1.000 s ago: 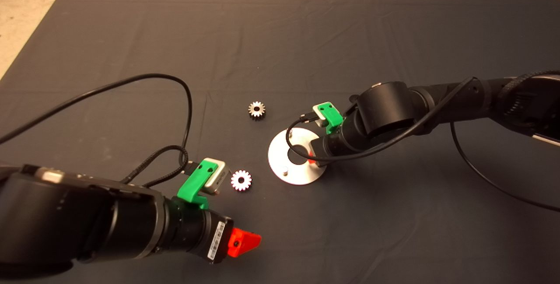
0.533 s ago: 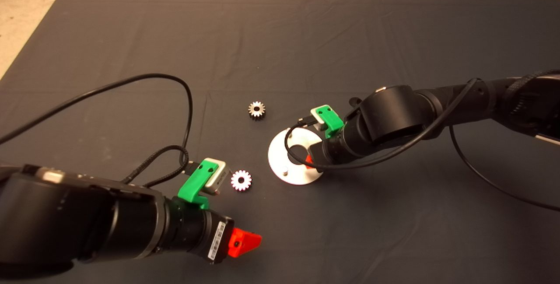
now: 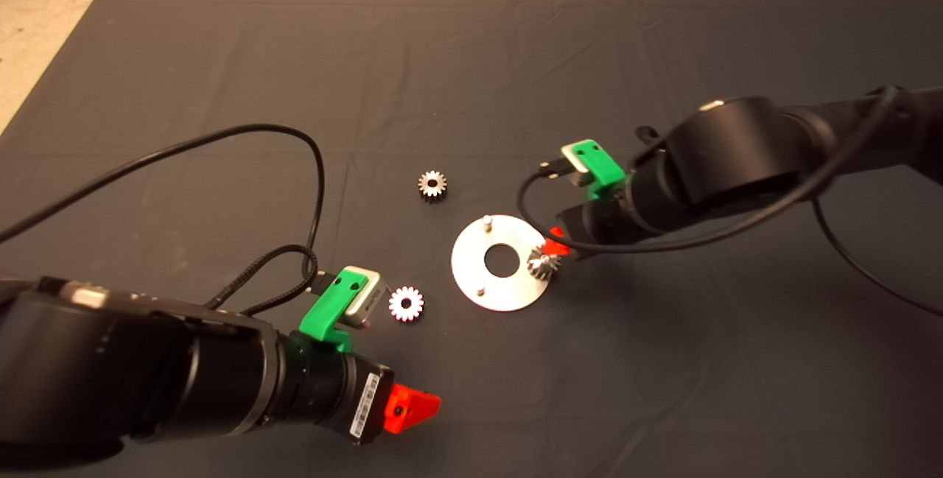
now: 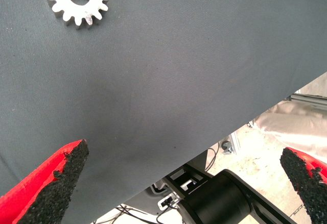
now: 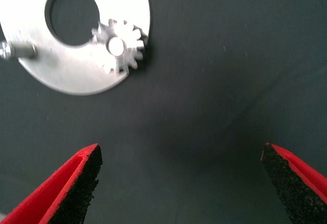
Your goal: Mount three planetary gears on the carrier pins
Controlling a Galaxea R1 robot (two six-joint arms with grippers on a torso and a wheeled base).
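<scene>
The dark mat [image 3: 471, 58] covers the bench, and both arms reach in over it. The right tool [image 3: 554, 241] hangs just beside the silver carrier disc [image 3: 471, 286], on the side nearest its own arm; in its wrist view the two red fingers [image 5: 71, 185] stand wide apart with nothing between them, only bare mat. The left tool [image 3: 412, 406] sits low near the front edge of the mat, well away from the disc, its fingers [image 4: 51, 183] also spread wide and empty.

On the disc, one planetary gear [image 3: 544, 264] is seated on a carrier pin right in front of the right tool; the right wrist view shows the pin's bright tip showing through the gear's centre hole [image 5: 117, 46]. It looks a little tilted from above, so I would not swear it is fully down. Two carrier pins are bare: one on the far rim [image 3: 487, 222], one on the near rim [image 3: 480, 290].

Two gears lie loose on the mat. One [image 3: 406, 303] lies just ahead of the left tool's wrist camera, flat, between that tool and the disc. The other [image 3: 432, 185] lies farther out, past the disc and to the left of it, well apart from both tools.

So I judge the job about a third done: one gear on, two to pick up and seat.
</scene>
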